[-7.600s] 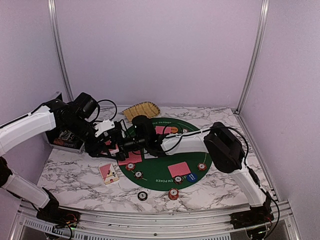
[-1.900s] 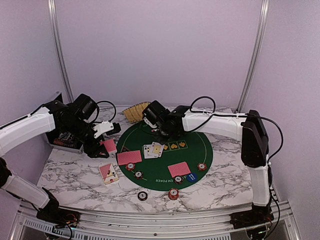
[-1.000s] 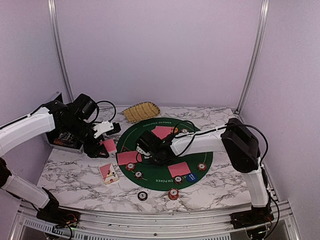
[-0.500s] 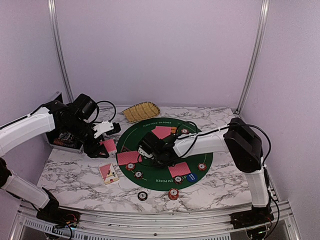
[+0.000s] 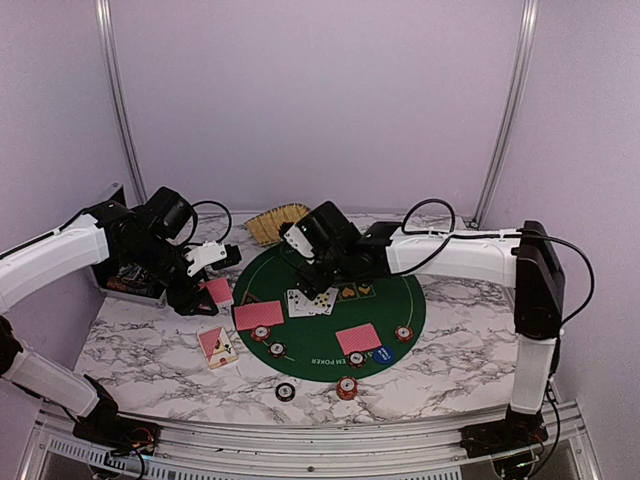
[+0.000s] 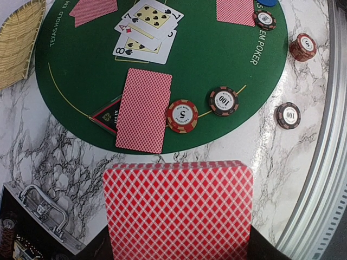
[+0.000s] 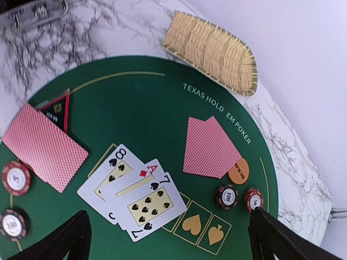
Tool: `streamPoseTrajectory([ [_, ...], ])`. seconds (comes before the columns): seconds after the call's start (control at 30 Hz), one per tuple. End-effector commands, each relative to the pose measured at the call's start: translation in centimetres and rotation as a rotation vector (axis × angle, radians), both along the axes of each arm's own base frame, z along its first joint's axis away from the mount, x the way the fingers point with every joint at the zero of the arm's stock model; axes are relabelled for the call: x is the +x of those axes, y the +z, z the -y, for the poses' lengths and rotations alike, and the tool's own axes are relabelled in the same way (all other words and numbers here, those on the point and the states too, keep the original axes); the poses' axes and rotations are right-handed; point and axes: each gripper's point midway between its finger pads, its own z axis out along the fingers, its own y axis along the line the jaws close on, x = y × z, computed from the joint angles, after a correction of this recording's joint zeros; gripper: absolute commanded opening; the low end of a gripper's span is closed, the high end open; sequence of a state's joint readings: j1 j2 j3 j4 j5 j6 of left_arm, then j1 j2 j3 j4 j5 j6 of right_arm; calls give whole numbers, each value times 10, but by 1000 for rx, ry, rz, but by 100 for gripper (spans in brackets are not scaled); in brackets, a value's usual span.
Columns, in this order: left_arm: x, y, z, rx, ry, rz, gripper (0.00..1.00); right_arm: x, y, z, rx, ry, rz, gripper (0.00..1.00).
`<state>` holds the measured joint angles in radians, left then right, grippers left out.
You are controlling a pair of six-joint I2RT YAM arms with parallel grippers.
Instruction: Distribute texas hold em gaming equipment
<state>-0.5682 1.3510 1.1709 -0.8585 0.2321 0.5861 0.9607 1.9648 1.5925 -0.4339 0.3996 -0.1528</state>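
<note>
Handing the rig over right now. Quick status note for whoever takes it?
Left gripper: shut on the deck, left of the green mat.
Right gripper: open, empty, above the flop cards.
Done: face-down hands at three seats, flop cards face up, chips and buttons out.
Left: likely the two bare card slots beside the flop cards.

Light is soft, even and fairly bright in all 3 views, with no hard shadows. The top view is slightly grainy, and the arms cast only faint, diffuse shade on the green mat (image 5: 395,300). The left wrist view is sharp on the mat, with a pale sheen along the metal rail (image 6: 331,135). The red-backed deck (image 6: 179,211) nearest the lens looks a little soft. In the right wrist view the marble table (image 7: 108,27) smears with blur toward the left, and the right gripper (image 7: 169,216) shows 2 dark, unfocused fingers (image 7: 65,241).
</note>
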Motion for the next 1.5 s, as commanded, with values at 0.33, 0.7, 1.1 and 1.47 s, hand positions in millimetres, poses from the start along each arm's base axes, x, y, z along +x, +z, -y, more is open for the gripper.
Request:
streamPoseTrajectory([
  [0.33,2,17,3,-45,6,24,0,2,80,-35,761,81,-531,99],
  [0.7,4,18,7,-53,3,22,0,-22,60,-77,858,64,-736,99],
  [1.1,4,19,8,-62,5,18,0,-50,51,-125,981,39,-935,99],
  [1.47,3,18,8,-65,2,17,0,-66,50,-148,1053,68,-1027,99],
])
